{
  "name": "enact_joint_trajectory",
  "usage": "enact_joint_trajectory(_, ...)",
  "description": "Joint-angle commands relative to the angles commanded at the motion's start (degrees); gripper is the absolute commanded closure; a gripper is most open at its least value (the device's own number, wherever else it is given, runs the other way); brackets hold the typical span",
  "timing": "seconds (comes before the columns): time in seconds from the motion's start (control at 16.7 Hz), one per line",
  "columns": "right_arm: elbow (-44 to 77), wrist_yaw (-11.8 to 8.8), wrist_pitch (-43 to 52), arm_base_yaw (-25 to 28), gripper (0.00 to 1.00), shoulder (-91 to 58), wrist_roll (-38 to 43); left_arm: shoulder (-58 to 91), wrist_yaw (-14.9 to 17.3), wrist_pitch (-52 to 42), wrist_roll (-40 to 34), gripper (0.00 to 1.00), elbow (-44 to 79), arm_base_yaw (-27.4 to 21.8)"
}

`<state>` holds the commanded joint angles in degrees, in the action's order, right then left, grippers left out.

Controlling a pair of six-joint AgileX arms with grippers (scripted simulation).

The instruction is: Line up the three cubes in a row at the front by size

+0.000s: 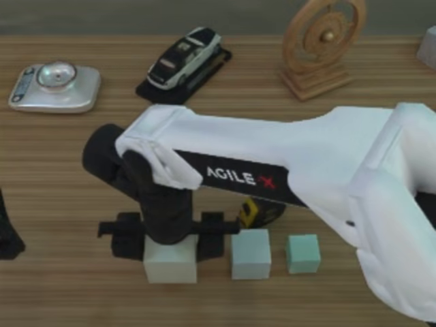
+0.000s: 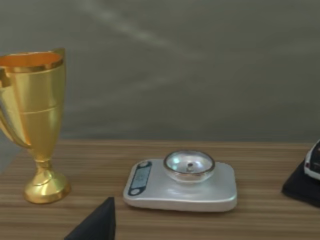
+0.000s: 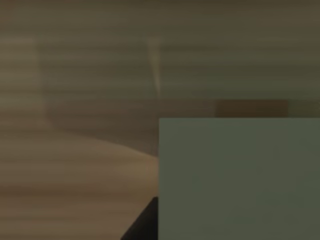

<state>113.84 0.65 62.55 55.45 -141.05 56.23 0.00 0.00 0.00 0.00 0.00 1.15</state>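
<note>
Our right gripper (image 1: 170,240) hangs directly over the large off-white matte cube (image 1: 170,266) at the table's front; we cannot tell its finger state. Right of that cube sit the medium pale blue cube (image 1: 251,254), then the small mint-green cube (image 1: 302,253). Our left arm (image 1: 8,235) idles at the left edge.

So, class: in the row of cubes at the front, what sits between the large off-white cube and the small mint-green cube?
The medium pale blue cube sits between the large off-white cube and the small mint-green cube, apart from both; the top view shows it.
</note>
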Motion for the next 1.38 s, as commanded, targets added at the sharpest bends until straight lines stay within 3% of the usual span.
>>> enact_joint_trajectory(0.18, 0.0, 0.0, 0.0, 0.0, 1.0, 0.0, 0.0, 0.0, 0.0, 0.0, 0.0, 0.0, 0.0, 0.0)
enact_joint_trajectory(0.96, 0.0, 0.0, 0.0, 0.0, 0.02, 0.0, 0.0, 0.0, 0.0, 0.0, 0.0, 0.0, 0.0, 0.0)
enact_joint_trajectory(1.38, 0.0, 0.0, 0.0, 0.0, 0.0, 0.0, 0.0, 0.0, 0.0, 0.0, 0.0, 0.0, 0.0, 0.0)
